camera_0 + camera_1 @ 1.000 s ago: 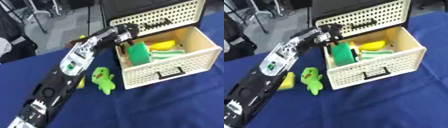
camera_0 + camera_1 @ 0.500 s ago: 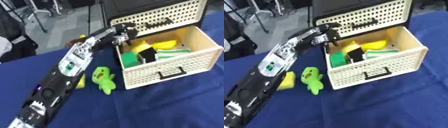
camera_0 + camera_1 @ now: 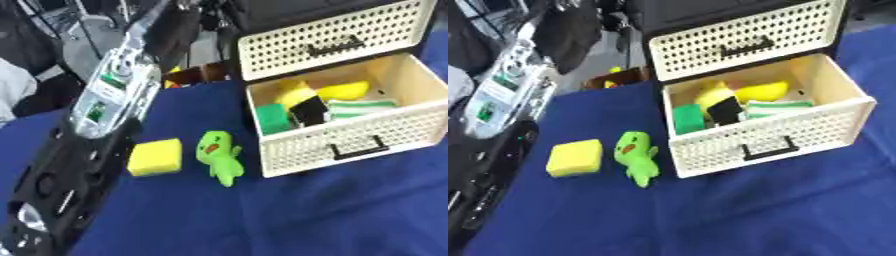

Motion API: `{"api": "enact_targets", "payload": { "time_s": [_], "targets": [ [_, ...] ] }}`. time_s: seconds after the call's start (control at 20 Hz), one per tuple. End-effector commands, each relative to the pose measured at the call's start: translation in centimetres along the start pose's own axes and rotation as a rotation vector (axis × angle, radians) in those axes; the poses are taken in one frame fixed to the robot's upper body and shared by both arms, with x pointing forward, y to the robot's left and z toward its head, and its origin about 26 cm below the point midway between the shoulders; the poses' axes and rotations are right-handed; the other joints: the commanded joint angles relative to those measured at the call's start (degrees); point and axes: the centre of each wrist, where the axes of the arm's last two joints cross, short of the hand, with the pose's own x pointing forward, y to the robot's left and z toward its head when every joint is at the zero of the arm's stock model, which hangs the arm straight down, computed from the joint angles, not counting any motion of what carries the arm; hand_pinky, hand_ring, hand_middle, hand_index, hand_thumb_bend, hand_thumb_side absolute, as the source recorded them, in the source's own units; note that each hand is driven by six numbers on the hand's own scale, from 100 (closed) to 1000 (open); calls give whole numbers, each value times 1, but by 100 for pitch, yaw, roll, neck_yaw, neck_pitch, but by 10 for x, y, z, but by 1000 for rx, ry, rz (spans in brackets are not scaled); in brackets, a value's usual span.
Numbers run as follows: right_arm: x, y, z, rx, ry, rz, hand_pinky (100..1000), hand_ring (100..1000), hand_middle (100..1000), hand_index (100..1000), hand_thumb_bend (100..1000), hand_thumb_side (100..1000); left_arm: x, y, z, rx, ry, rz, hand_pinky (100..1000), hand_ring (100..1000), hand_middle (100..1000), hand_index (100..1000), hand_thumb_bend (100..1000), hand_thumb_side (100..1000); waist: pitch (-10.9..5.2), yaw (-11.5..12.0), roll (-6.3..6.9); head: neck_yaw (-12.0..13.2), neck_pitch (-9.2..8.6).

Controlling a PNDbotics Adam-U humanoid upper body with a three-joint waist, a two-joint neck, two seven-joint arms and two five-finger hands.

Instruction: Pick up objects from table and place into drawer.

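Observation:
The open cream lattice drawer point(image 3: 350, 146) holds a green block point(image 3: 271, 116), a black piece point(image 3: 308, 110), yellow items point(image 3: 343, 91) and a green-striped cloth point(image 3: 363, 107). On the blue table point(image 3: 289, 220), left of the drawer, lie a green plush toy point(image 3: 219, 156) and a yellow sponge point(image 3: 156, 156). My left arm point(image 3: 109, 95) rises from the lower left. Its dark, blurred left hand point(image 3: 179, 20) is at the top edge, up and left of the drawer and clear of it. The right hand does not show.
A shut drawer point(image 3: 332, 45) sits above the open one under a black top. Beyond the table's far edge are chair legs, dark clutter and a small yellow-red thing point(image 3: 612, 75). My left arm lies across the table's left side.
My left hand has pulled back from the drawer, up and to the left. The green block now lies in the drawer. The camera has also shifted, so the sponge shows uncovered.

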Motion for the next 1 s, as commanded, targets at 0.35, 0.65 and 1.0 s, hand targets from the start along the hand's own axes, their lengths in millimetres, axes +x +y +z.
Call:
{"api": "enact_targets", "payload": {
  "time_s": [0.35, 0.65, 1.0],
  "targets": [
    [3, -7, -7, -15, -45, 14, 467, 539, 473, 777, 100, 966, 82, 11, 41, 284, -216, 76, 230, 453, 460, 629, 226, 682, -105, 245, -207, -64, 35],
    [2, -9, -7, -16, -46, 22, 467, 540, 474, 777, 100, 966, 103, 5, 60, 395, -299, 105, 242, 460, 469, 639, 238, 677, -105, 332, -243, -84, 52],
    [-1, -22, -2, 10, -47, 90, 470, 540, 476, 776, 100, 982, 105, 34, 89, 526, -303, -32, 416, 596, 637, 841, 487, 747, -164, 818, -410, -340, 156]
  ]
}}
